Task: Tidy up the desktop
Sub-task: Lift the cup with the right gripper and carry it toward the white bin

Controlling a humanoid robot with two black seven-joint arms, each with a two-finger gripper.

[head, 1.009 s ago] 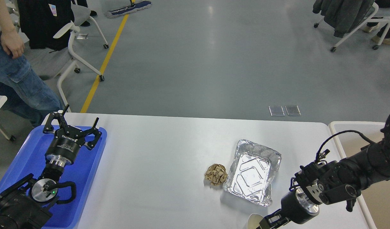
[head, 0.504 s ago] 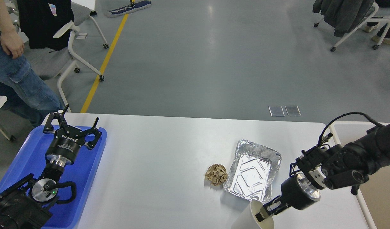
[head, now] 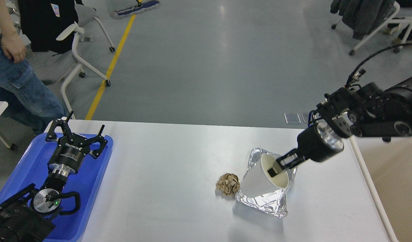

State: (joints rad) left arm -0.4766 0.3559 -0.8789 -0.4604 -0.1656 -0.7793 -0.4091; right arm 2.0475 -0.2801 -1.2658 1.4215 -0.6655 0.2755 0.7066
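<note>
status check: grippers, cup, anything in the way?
Right gripper shut on white paper cup rim, held over foil tray. Left gripper open, empty, above blue tray. Crumpled brown paper beside foil tray on the desktop.

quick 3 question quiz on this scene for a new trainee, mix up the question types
1. True or false: the right gripper holds the white paper cup by its rim, one finger inside the cup.
2. Multiple choice: what lies on the desktop just left of the foil tray? A) a crumpled brown paper ball B) a metal spoon C) a green bottle
3. Fill in: the left gripper hangs open over the ____ tray.

Key
1. True. The cup is tilted, in front of the foil tray.
2. A, the crumpled brown paper ball.
3. blue
</note>
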